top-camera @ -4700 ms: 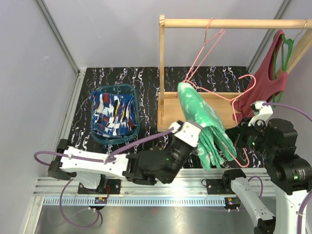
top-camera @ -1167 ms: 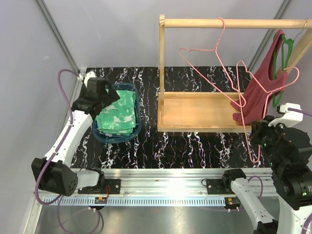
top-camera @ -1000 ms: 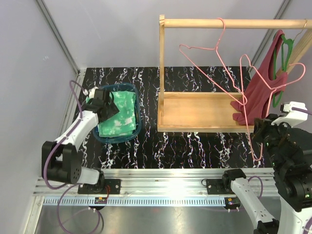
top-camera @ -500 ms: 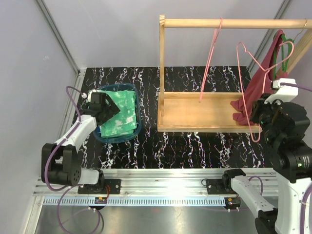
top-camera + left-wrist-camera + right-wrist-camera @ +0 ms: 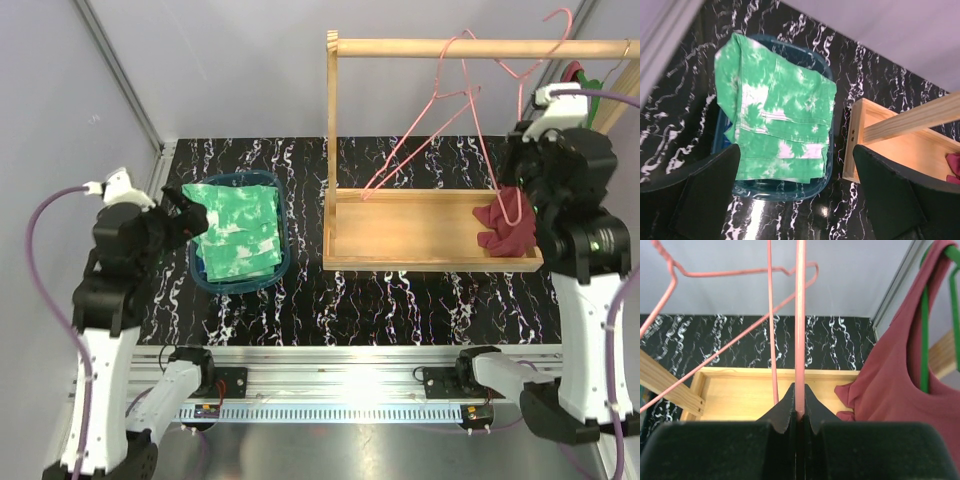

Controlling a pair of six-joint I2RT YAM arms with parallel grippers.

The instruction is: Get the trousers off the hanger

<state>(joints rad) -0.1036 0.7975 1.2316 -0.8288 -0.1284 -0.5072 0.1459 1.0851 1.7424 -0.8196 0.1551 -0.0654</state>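
- My left hand (image 5: 797, 200) is spread wide with nothing between the fingers (image 5: 705, 195). It hangs above the left of the black marbled desk (image 5: 380, 300), apart from the cloth below.
- My right hand (image 5: 799, 412) is pinched tight on the wire of a pink hanger (image 5: 800, 315), raised high at the right end of the rack.
- The green trousers (image 5: 780, 130), mottled with white, lie folded in the blue basket (image 5: 790, 192) at the left of the desk. One folded edge drapes over the far left rim. They are off the hanger and well apart from the rack.
- The wooden rack (image 5: 400, 47) stands just right of the basket, its tray base sitting on the desk.
- The hook of the held hanger sits above the rail; I cannot tell whether it touches it.
- A second pink hanger (image 5: 420, 120) hangs from the rail, tilted, its low corner over the tray.
- At the far right, a maroon top (image 5: 890, 375) hangs on a green hanger (image 5: 924, 340). Its hem is bunched in the right end of the tray.
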